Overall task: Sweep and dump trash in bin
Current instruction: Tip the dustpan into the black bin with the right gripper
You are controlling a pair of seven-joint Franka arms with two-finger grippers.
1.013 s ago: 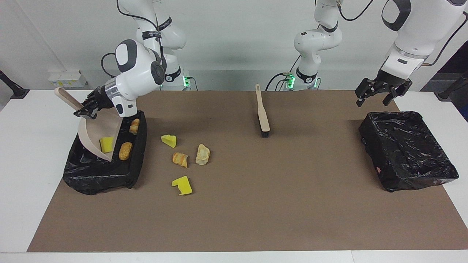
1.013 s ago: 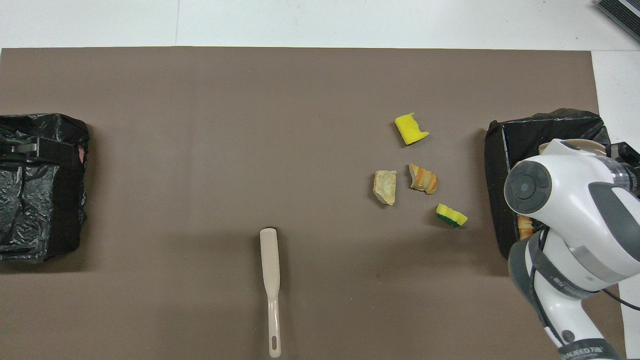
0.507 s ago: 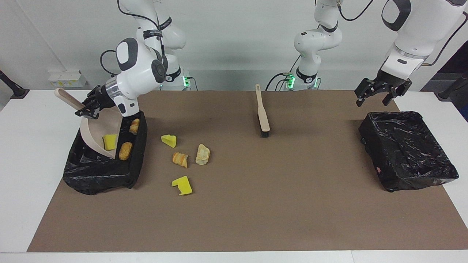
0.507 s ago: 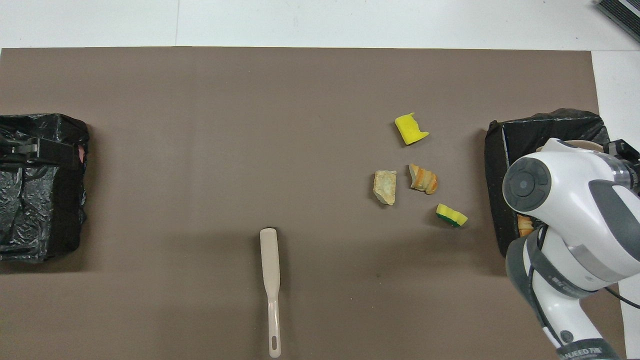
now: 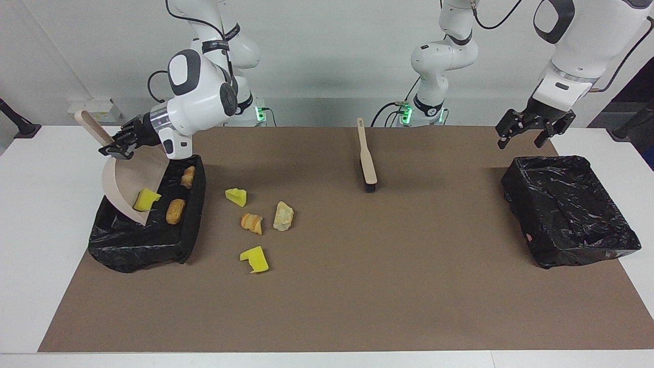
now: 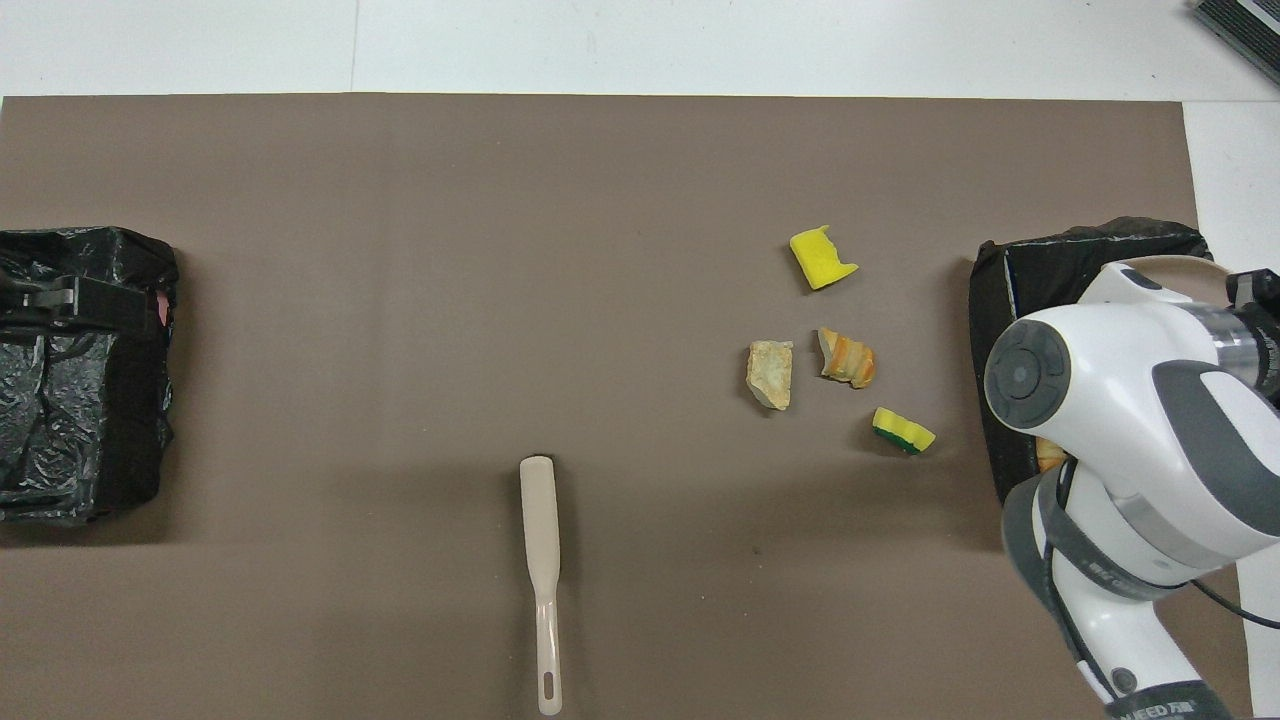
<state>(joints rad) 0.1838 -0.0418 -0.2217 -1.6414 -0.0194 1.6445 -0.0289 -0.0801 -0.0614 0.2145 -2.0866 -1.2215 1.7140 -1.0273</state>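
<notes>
I have the right gripper (image 5: 118,145) with its jaws pinched on the handle of the dustpan (image 5: 130,184), and over the last second I have swung that handle up and outward, so the pan now tips steeply, mouth down, into the black-lined bin (image 5: 148,237) directly below the jaws. The yellow sponge chunk (image 5: 146,199) has slid down to the pan's lower lip and looks about to drop. Two orange-brown lumps (image 5: 175,211) already lie in the bin beside the pan.

Four scraps of the trash remain on the table, well clear of the jaws toward the table's middle: a yellow wedge (image 5: 236,197), a striped bread lump (image 5: 252,223), a pale crumbly piece (image 5: 283,216) and a notched yellow chunk (image 5: 254,259). The brush (image 5: 367,159) lies untouched mid-table.

The left gripper (image 5: 534,130) waits with jaws spread, hanging above the second bin (image 5: 569,209).

I judge this dump nearly done; after it, another sweep is needed for the four loose pieces.
</notes>
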